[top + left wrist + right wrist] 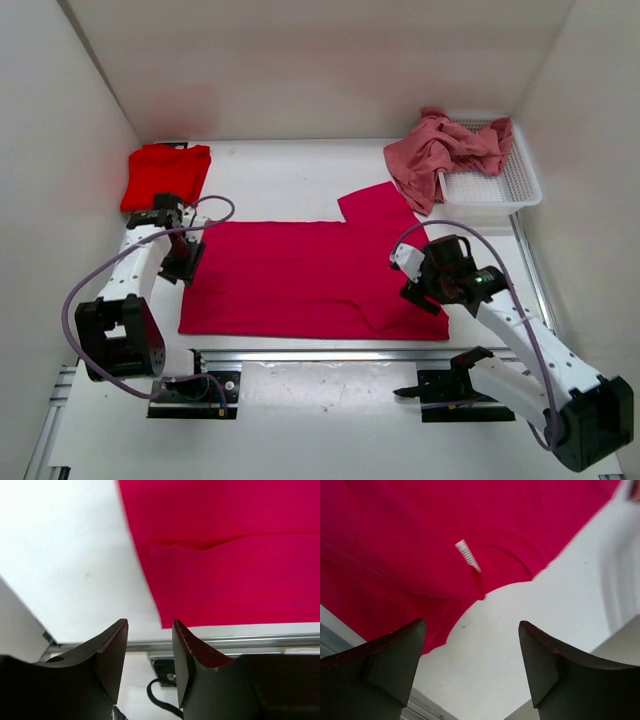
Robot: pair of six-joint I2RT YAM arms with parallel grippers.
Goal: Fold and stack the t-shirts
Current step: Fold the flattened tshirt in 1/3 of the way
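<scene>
The crimson-magenta t-shirt (310,275) lies spread flat in the middle of the table (290,180), its near hem along the table's front edge. The left gripper (150,625) hovers at the shirt's left edge with its jaws apart and nothing between them. The right gripper (472,625) stands wider open over the right edge, also empty, near the collar with its white label (468,555). A sleeve juts from the far right corner.

Farther back, the red t-shirt (167,175) sits folded at the far left. The salmon pink t-shirt (445,150) is heaped over the white basket (500,190) at the far right, one part hanging just beside that sleeve.

The risks are judged from this layout. If the two grippers pinch at uneven heights, or catch only one layer, the next fold would likely come out skewed. A lift near the sleeve could also drag the pink shirt along.
</scene>
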